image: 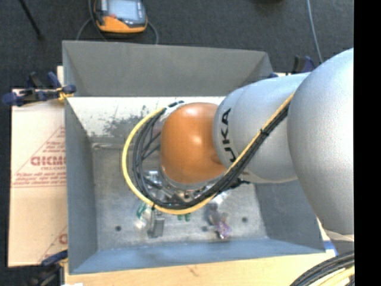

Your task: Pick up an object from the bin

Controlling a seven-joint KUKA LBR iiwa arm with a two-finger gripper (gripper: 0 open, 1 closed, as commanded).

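Observation:
My gripper [156, 223] hangs low over the front part of the bin floor, mostly hidden under the arm's orange dome and its cables. Just left of it lies a small green and white thing [141, 212], close to or touching it. A small green piece [185, 217] peeks out from under the cables a little to the right. Further right, near the front wall, lies a small purple and grey thing [221, 225]. I see nothing held in the gripper.
The arm comes in from the right and covers the bin's middle and right side. A loop of yellow and black cables curves round the dome's left. Bare grey floor shows at the bin's left and front.

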